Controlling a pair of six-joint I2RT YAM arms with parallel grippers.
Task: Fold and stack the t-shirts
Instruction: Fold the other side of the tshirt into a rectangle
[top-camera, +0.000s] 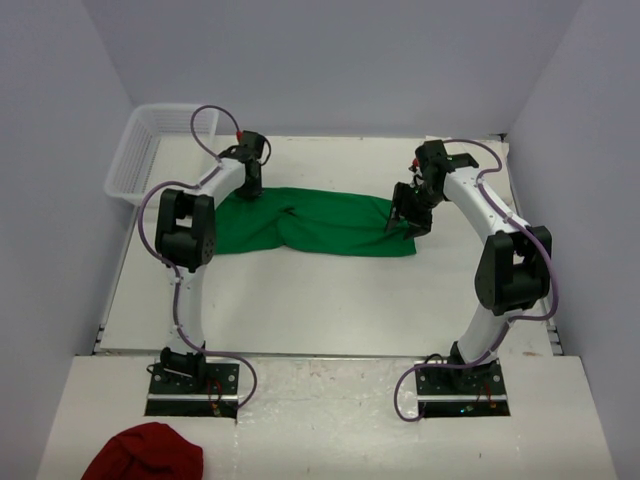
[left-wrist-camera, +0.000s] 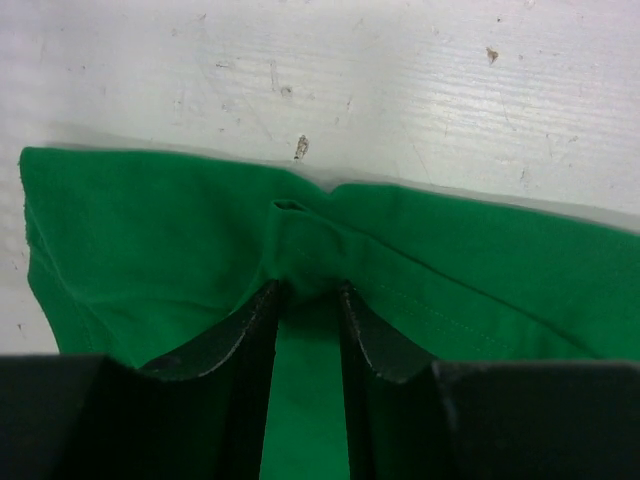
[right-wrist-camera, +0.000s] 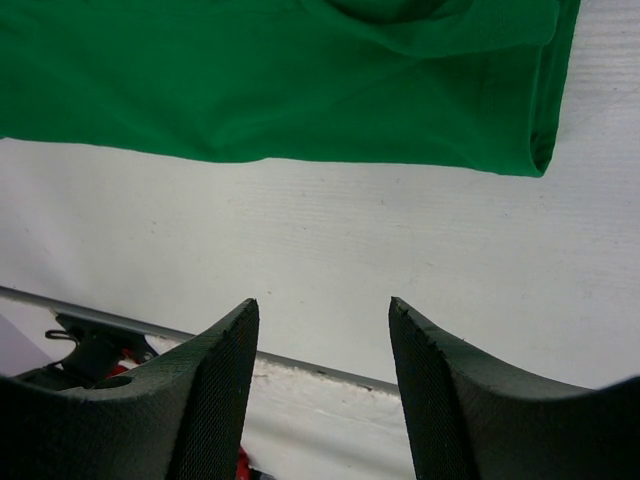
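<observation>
The green t-shirt (top-camera: 320, 225) lies in a long crumpled band across the back half of the white table. My left gripper (top-camera: 250, 185) is down on its left far edge. In the left wrist view, the left gripper (left-wrist-camera: 308, 290) has both fingers sunk into the green t-shirt (left-wrist-camera: 150, 230), and a pucker of cloth is pinched between the tips. My right gripper (top-camera: 405, 215) hovers at the shirt's right end. The right wrist view shows the right gripper (right-wrist-camera: 322, 305) open with nothing in it, over bare table, just off the hem of the green t-shirt (right-wrist-camera: 280, 80).
A white plastic basket (top-camera: 145, 150) stands at the back left corner. A dark red cloth (top-camera: 145, 455) lies on the near ledge by the left arm's base. A metal rail (right-wrist-camera: 300, 365) marks the table's edge. Grey walls close in on three sides.
</observation>
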